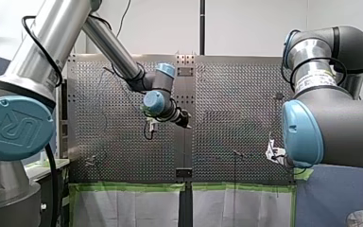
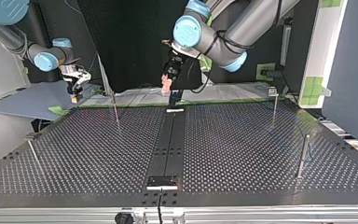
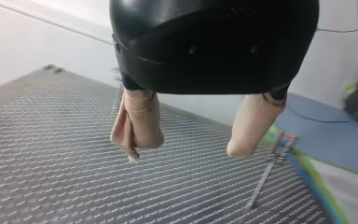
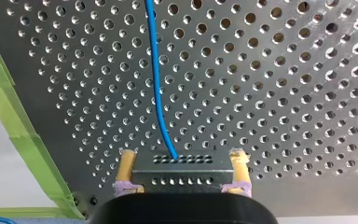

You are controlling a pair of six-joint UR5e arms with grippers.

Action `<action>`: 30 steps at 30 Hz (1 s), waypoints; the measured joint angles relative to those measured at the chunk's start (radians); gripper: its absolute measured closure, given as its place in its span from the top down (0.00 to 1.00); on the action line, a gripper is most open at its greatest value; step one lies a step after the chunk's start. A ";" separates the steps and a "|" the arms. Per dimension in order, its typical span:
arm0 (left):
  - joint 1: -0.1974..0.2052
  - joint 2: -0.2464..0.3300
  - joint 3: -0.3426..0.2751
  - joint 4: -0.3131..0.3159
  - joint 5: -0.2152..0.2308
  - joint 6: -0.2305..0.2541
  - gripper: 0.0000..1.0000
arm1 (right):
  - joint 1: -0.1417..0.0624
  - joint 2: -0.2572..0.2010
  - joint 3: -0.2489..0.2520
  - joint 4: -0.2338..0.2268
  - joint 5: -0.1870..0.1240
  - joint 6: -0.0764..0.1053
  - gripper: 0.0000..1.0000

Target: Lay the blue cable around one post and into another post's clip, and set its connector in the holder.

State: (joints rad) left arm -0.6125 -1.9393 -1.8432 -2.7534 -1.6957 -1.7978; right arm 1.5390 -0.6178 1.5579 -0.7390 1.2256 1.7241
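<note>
The perforated table (image 2: 93,149) has green tape (image 1: 127,186) along one edge, and a blue sheet (image 2: 32,100) lies beside it at the top view's left.

Dull perforated metal table (image 4: 284,70), smooth blue cable (image 4: 154,70), brushed metal connector (image 4: 175,173), glossy green tape (image 4: 14,116)

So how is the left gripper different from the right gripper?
The left gripper is open and holds nothing; the right gripper is shut on the connector, with the blue cable running out of it. The left gripper's pads are beige; the right gripper's pads are yellow. Both have black bodies and two fingers.
</note>
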 joint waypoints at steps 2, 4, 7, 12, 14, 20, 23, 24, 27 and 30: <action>0.020 0.020 -0.020 0.019 0.018 -0.020 1.00 | 0.002 0.000 0.000 0.000 0.000 0.000 0.00; 0.038 0.038 -0.038 0.038 0.034 -0.038 1.00 | 0.003 0.000 0.000 -0.001 -0.001 0.000 0.00; 0.065 0.065 -0.065 0.065 0.046 -0.065 1.00 | 0.005 0.001 0.000 0.000 -0.001 0.000 0.00; 0.114 0.115 -0.115 0.114 0.050 -0.115 1.00 | 0.008 0.001 0.000 0.002 -0.001 -0.001 0.00; 0.136 0.136 -0.136 0.135 0.050 -0.136 1.00 | 0.009 0.001 0.000 0.002 -0.001 0.000 0.00; 0.197 0.197 -0.196 0.184 0.051 -0.197 1.00 | 0.009 0.002 0.000 0.000 -0.001 0.000 0.00; 0.226 0.226 -0.212 0.189 0.051 -0.226 1.00 | 0.010 0.003 0.000 0.000 -0.001 0.000 0.00; 0.235 0.236 -0.214 0.190 0.051 -0.236 1.00 | 0.010 0.003 0.000 0.000 -0.001 0.000 0.00; 0.266 0.266 -0.217 0.190 0.051 -0.266 1.00 | 0.010 0.003 0.000 -0.001 -0.001 0.000 0.00; 0.297 0.297 -0.218 0.188 0.051 -0.297 1.00 | 0.010 0.003 0.000 -0.001 -0.001 0.000 0.00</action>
State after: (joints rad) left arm -0.3157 -1.6424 -2.0609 -2.5651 -1.6446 -2.0947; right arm 1.5486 -0.6147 1.5580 -0.7395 1.2242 1.7245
